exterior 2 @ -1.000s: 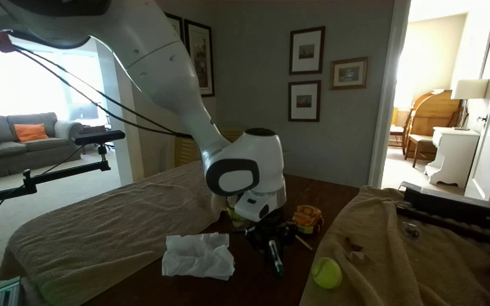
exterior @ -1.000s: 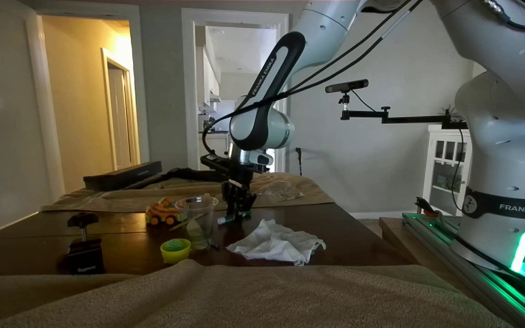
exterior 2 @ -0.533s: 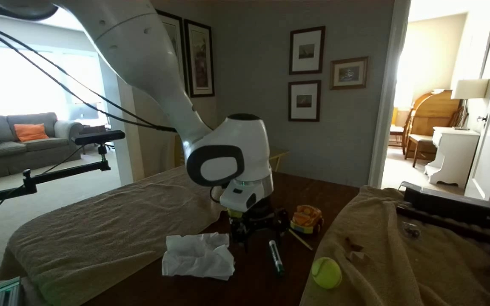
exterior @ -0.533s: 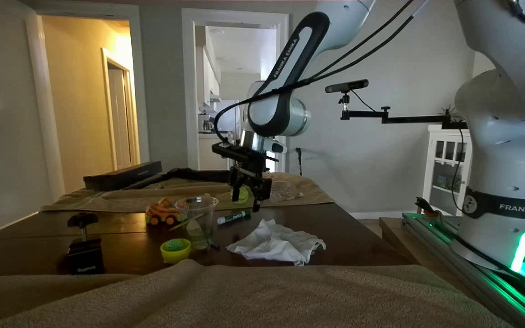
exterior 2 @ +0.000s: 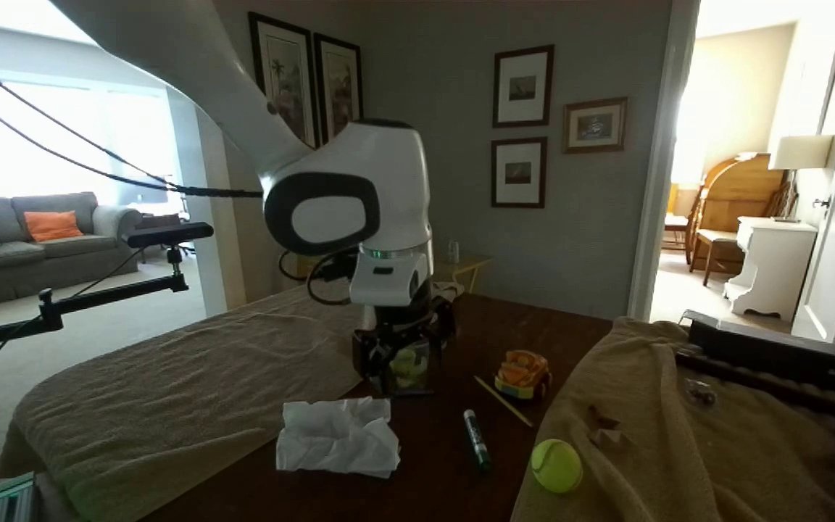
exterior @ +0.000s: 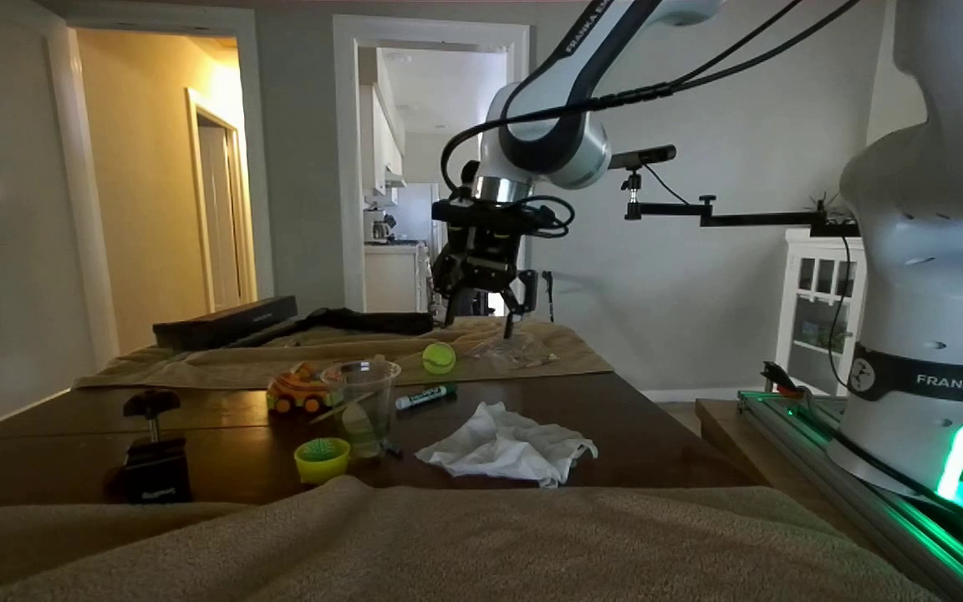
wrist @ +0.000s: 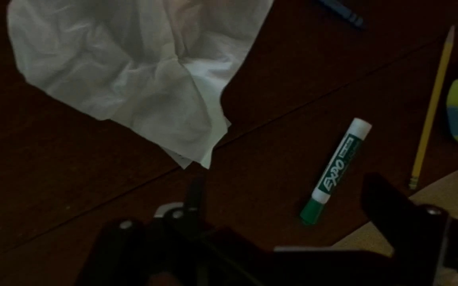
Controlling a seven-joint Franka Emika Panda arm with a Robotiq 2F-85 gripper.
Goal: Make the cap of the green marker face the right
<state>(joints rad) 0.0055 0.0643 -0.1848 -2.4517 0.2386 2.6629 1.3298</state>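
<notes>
The green marker (wrist: 338,165), white-bodied with a green label, lies flat on the dark table and touches nothing else. Its green cap (exterior: 445,390) is at the right end in an exterior view; in the wrist view the cap (wrist: 311,211) points down and slightly left. From another exterior view the marker (exterior 2: 475,438) has its cap toward the camera. My gripper (exterior: 479,328) hangs well above the table, clear of the marker. Its fingers stand wide apart in the wrist view, with the marker and part of the tissue far below showing in the gap of the gripper (wrist: 284,184).
A crumpled white tissue (exterior: 508,447) lies near the marker. Around it are a clear plastic cup (exterior: 369,405), a yellow cup (exterior: 322,468), an orange toy truck (exterior 2: 523,375), a pencil (wrist: 431,109) and a tennis ball (exterior 2: 557,465) on the towel.
A second ago my gripper was down around the marker. It has let go, opened, risen and swung back toward the robot base. The marker has shifted very slightly on the table.
</notes>
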